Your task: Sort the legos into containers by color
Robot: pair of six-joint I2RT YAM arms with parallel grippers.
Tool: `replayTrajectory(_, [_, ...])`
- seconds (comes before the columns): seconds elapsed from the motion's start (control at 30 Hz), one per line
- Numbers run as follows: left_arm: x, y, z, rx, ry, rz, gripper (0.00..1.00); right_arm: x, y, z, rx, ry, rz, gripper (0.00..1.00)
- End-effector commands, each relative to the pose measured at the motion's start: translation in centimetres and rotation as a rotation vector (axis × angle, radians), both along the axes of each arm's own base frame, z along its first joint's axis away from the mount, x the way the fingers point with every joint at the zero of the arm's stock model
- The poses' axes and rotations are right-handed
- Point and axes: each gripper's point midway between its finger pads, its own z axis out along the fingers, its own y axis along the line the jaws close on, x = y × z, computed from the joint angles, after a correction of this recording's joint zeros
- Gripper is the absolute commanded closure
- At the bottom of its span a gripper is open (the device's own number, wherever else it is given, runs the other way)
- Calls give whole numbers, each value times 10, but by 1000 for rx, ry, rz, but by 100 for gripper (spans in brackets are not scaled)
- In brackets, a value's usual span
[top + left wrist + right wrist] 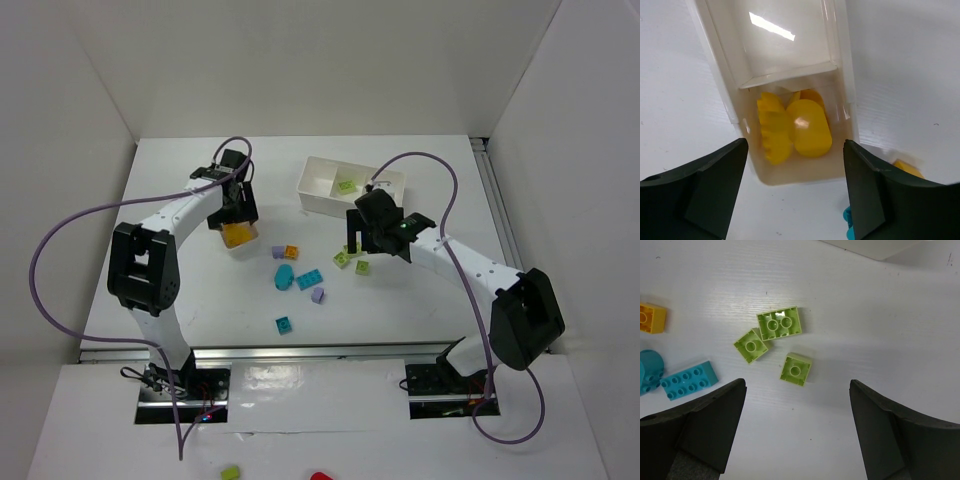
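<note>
**A:** Where is the left hand sitting?

**B:** The left hand (795,147) is hovering right above the narrow tray (722,75), toward the left of the desk (420,300). Its fingers are standing wide apart, released, gripping nothing.

**A:** What is lying under it?

**B:** Orange legos (800,132) are lying heaped in that tray's end compartment, the one toward the arm bases, and they are touching one another.

**A:** What is the right hand doing?

**B:** The right hand (797,384) is hanging over the desk, fingers spread too, holding nothing. Three lime green legos (780,323) are lying close together on the desk just ahead of its fingertips. In the wrist view, a teal brick (689,380) and an orange brick (651,318) are lying off to the left.

**A:** Is anything sitting in the other tray?

**B:** The wider tray (325,205) is standing at the far middle of the desk, and one lime green piece (346,186) is lying inside. It is in the middle compartment. A lavender lego (318,295) and a small teal lego (284,323) are lying loose between the arms.
</note>
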Motion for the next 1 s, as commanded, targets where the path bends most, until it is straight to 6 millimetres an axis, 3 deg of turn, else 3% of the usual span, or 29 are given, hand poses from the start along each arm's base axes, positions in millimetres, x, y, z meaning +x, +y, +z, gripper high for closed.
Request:
replayTrajectory(0.0, [9, 0, 12, -15, -41, 17, 13, -4, 1, -1, 2, 4, -3, 9])
replayTrajectory(0.17, [6, -24, 48, -22, -140, -50, 17, -3, 0, -1, -4, -1, -8, 9])
replayTrajectory(0.2, [3, -46, 55, -49, -157, -127, 18, -3, 0, -4, -9, 7, -8, 9])
replayTrajectory(0.3, [-9, -86, 57, -85, -166, -256, 20, 1, 3, -3, -5, 1, -8, 9])
replayTrajectory(0.53, [-41, -155, 15, -90, -44, -514, 25, 4, 3, -2, -5, -3, -21, 9])
replayTrajectory(0.8, [-49, -174, -21, -138, 17, -552, 34, -1, -9, 5, -13, -35, -62, 8])
replayTrajectory(0.97, [-41, -175, -39, -100, 49, -548, 35, -6, -14, 0, -37, -17, -67, 8])
